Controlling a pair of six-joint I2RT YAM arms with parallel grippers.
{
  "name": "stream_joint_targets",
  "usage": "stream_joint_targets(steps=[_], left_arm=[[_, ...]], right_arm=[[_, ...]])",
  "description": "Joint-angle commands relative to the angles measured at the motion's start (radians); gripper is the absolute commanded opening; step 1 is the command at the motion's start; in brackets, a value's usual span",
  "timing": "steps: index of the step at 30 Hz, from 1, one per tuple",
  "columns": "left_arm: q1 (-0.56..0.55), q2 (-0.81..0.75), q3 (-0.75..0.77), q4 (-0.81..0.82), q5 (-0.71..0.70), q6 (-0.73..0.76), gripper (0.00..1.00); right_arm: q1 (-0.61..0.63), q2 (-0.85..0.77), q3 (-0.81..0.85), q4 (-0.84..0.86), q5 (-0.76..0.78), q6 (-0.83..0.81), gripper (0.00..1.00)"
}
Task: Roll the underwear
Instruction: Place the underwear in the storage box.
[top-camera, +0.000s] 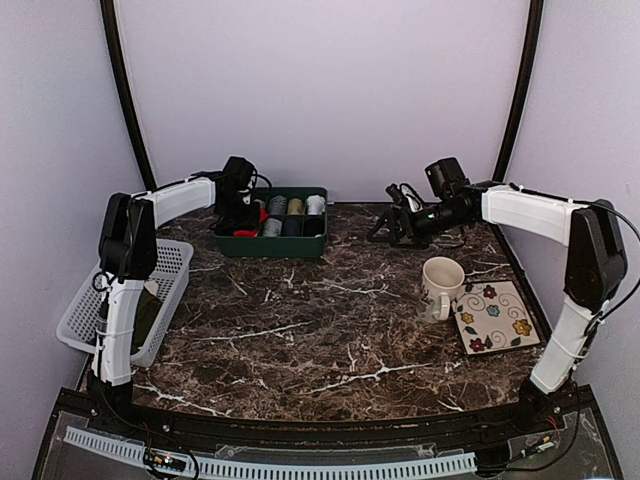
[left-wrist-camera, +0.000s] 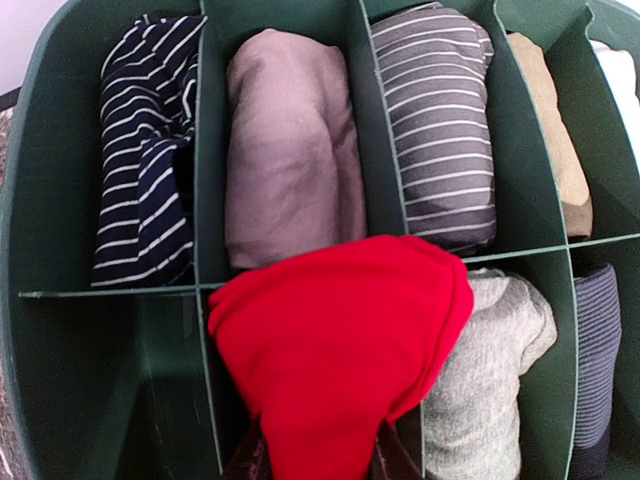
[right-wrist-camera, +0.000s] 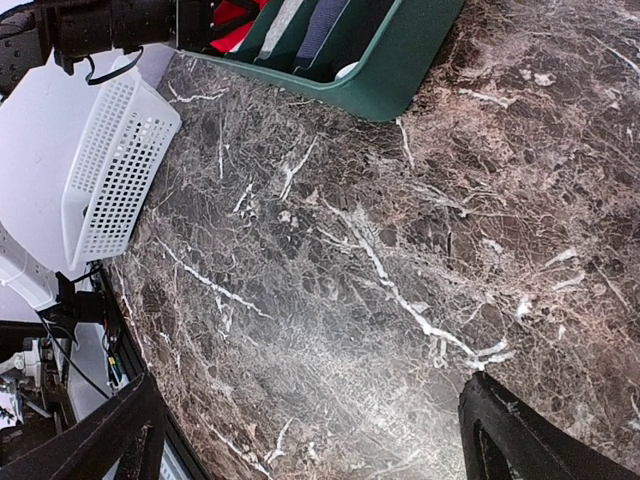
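One dark marbled tabletop (top-camera: 320, 330) carries everything; at its far edge sits a green divided tray (top-camera: 270, 247), its compartments sized so that each takes a single rolled garment, and most already hold muted rolls (left-wrist-camera: 290, 150) in stripes, taupe and grey; a white basket (top-camera: 80, 320) hangs off the left side, probably as the supply of loose clothes; on the right lie a flowered tile (top-camera: 495, 318) and a mug (top-camera: 440, 285), well apart from the work; the right pincer (right-wrist-camera: 320, 440) hovers above bare marble with its fingers spread wide and nothing between them, seemingly parked out of the way; the left pincer (left-wrist-camera: 320, 455) is over the tray's near row, pinching the underwear (left-wrist-camera: 340, 340) from above so the bundle cannot unroll while it is placed; the underwear is a bright red, compact, rounded bundle with smooth folds, no lettering or trim showing, lying across the divider between the rows, beside a grey roll and next to an empty cell; whether it already rests inside a compartment cannot be told.
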Motion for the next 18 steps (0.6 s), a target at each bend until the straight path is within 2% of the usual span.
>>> stream_joint_targets(steps=[1, 6, 12, 18], left_arm=[[0.013, 0.011, 0.037, -0.153, -0.061, -0.074, 0.0], [0.015, 0.058, 0.048, -0.197, -0.059, -0.087, 0.0], [0.018, 0.084, 0.018, -0.16, -0.021, -0.082, 0.0], [0.025, 0.125, 0.055, -0.188, 0.013, -0.066, 0.0]], right_arm=[[-0.009, 0.011, 0.035, 0.01, -0.017, 0.0, 1.0], [-0.009, 0.011, 0.036, 0.012, -0.014, 0.003, 1.0], [-0.009, 0.006, 0.034, 0.007, -0.01, 0.003, 1.0], [-0.009, 0.005, 0.042, -0.005, -0.007, 0.001, 1.0]])
